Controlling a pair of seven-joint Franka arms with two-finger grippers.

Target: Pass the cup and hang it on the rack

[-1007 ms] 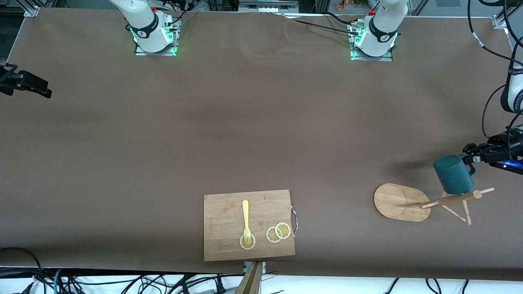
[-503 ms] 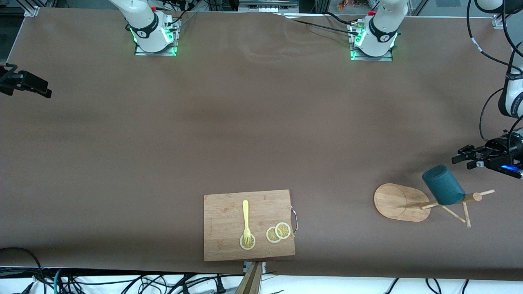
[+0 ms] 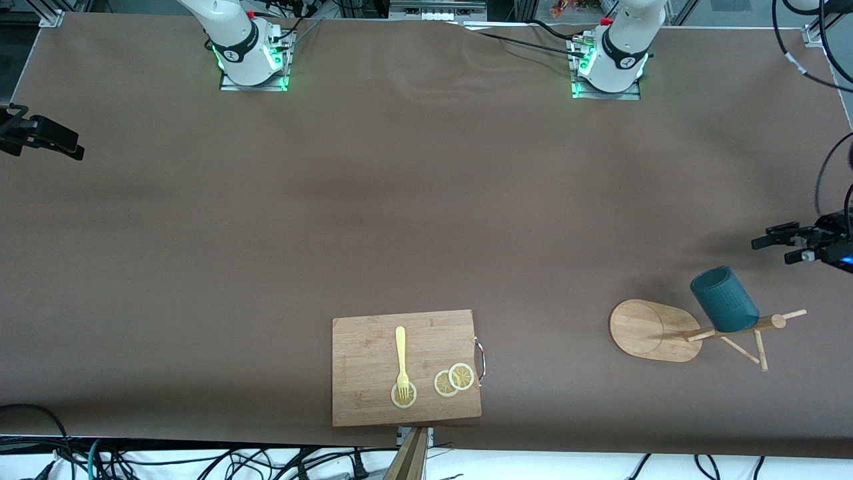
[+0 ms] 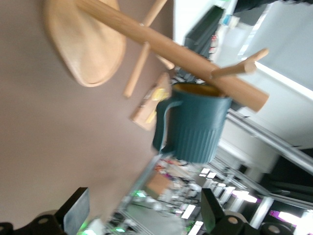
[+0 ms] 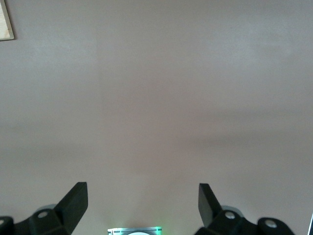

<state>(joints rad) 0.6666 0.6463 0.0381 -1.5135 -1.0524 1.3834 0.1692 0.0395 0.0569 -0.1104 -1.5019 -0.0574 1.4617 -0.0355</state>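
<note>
The dark teal cup [image 3: 723, 300] sits mouth-first over a peg of the bamboo rack [image 3: 733, 327], near the left arm's end of the table. In the left wrist view the cup [image 4: 198, 127] shows below the rack's post [image 4: 171, 49], its handle side facing the camera. My left gripper [image 3: 776, 247] is open and empty, a short way clear of the cup; its fingers [image 4: 76, 213] frame blurred background. My right gripper [image 3: 66, 143] waits open at the right arm's end of the table, over bare table [image 5: 142, 205].
A wooden cutting board [image 3: 373, 347] lies near the table's front edge, with a yellow fork [image 3: 400, 360] and lemon slices [image 3: 454, 380] on it. Its corner [image 5: 5, 22] shows in the right wrist view. Cables hang beside the left arm's end.
My left gripper opened, let go of the cup and drew back from the rack. The cup dropped a little and settled tilted on the peg. The right arm stayed still.
</note>
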